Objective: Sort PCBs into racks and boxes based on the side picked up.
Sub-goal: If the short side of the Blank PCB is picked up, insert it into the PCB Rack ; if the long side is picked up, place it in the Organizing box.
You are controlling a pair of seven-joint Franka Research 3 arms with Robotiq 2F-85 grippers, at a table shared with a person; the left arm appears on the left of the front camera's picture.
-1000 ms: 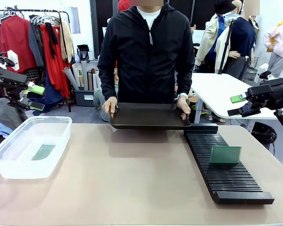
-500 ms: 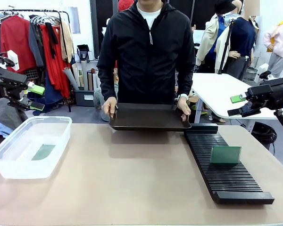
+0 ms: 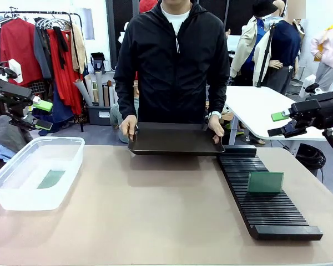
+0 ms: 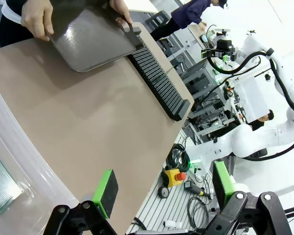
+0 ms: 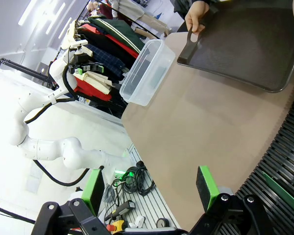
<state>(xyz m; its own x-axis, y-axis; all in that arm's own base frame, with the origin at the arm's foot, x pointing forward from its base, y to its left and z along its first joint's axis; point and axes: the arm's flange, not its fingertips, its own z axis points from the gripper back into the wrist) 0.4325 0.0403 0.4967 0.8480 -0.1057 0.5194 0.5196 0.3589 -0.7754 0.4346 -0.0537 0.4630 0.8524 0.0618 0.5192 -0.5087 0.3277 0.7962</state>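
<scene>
Front view: tray (image 3: 175,138) overhangs table (image 3: 155,210) far edge.

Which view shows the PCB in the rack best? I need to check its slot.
Front view: the PCB stands upright, whole, mid-rack. Right wrist catches only its edge at the corner; left wrist shows the rack, the board barely discernible.

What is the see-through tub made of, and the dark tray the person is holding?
The tub looks like clear, slightly cloudy plastic: the green PCB inside shows through its wall. The tray has a smooth, dark surface with a soft sheen, probably plastic, though coated metal can't be ruled out.
</scene>
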